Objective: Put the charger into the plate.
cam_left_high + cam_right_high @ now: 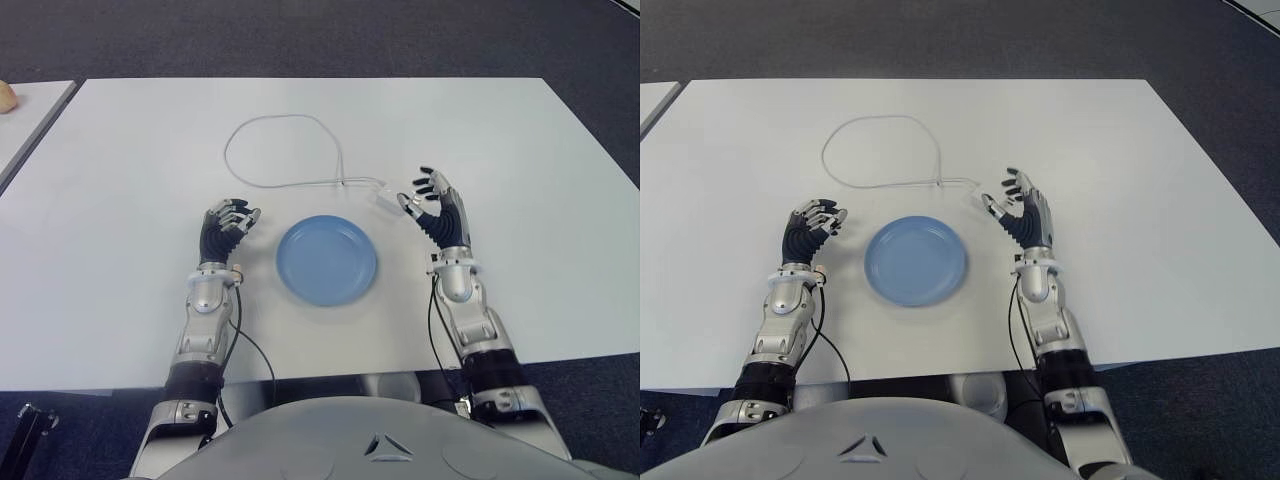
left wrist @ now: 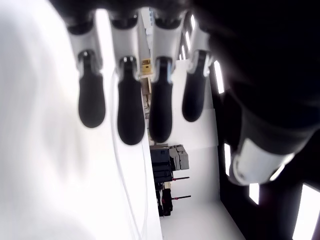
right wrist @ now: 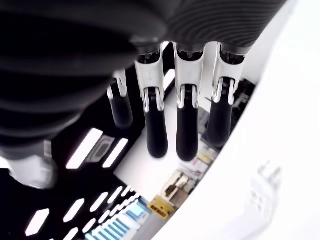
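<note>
Charger [image 1: 386, 197]: white, on the table [image 1: 120, 200], just beyond the plate's far right edge; its cable [image 1: 280, 150] loops away.
Plate [image 1: 326, 260]: blue, empty, between the hands.
Right hand [image 1: 432, 205]: fingers spread, holding nothing, just beside the charger.
Left hand [image 1: 226, 228]: left of the plate, loosely curled, empty.
Progress: nothing grasped; pickup and placing remain.
</note>
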You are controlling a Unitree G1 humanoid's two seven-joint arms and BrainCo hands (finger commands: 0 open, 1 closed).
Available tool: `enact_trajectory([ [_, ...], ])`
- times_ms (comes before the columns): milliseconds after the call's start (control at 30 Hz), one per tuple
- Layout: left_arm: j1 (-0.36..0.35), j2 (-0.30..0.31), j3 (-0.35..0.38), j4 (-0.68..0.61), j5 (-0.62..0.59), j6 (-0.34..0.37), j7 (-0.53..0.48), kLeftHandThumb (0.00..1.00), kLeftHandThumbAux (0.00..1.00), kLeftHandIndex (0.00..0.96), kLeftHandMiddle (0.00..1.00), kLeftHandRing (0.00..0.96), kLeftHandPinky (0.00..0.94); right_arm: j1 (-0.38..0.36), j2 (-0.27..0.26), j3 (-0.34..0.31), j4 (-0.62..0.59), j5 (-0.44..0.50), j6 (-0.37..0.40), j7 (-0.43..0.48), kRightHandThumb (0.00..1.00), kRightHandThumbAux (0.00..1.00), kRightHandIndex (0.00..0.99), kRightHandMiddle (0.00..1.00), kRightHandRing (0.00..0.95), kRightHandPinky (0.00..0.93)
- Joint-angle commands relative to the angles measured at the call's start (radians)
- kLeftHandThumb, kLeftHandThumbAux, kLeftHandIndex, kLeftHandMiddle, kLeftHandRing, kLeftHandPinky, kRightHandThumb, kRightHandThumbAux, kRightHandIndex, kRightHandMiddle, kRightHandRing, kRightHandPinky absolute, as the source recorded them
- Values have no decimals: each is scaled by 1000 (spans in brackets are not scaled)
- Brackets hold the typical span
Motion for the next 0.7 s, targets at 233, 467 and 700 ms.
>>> enact_trajectory([
  [233,20,-3,-8,0,12,5,2,834,679,410,480,564,540,-161,-38,39,121,-94,116,-48,541,98,0,0,0,0],
  [467,25,-8,-8,-17,15,18,9,834,680,408,479,559,530,-237,-51,72,171,-130,203,-41,576,66,0,0,0,0],
  [700,32,-13,-4,-40,14,36,12,833,680,407,481,563,538,-406,-75,117,435,-141,231,-46,604,85,0,0,0,0],
])
